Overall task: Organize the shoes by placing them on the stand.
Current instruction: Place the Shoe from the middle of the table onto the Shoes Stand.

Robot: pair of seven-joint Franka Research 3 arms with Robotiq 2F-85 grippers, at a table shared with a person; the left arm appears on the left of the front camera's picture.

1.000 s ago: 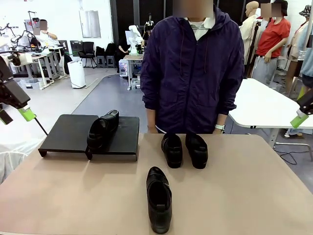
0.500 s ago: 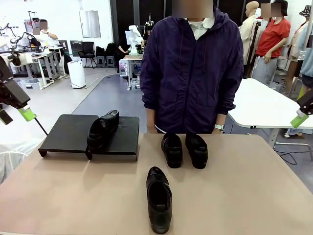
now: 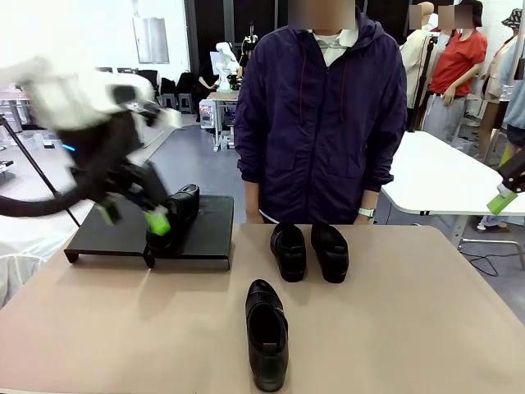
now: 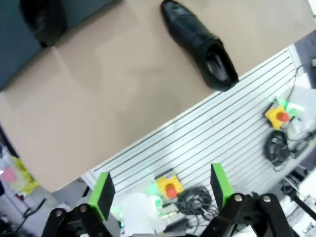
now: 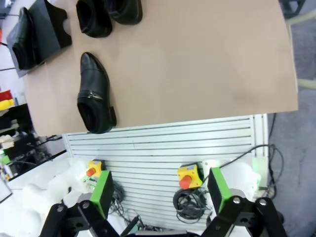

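Four black shoes, count them. One shoe [image 3: 184,205] lies on the stand [image 3: 209,228]. Two more sit side by side on the surface [image 3: 410,312] in front of the person [image 3: 324,115], one [image 3: 289,250] right beside the other [image 3: 330,252]. A lone shoe [image 3: 267,332] lies nearer the robot. The left hand [image 3: 133,217], blurred, is high in the air, fingers spread wide and empty, a green pad well clear of that first shoe. The right hand [image 5: 159,187] is off the surface's edge, wide open, gripping nothing.
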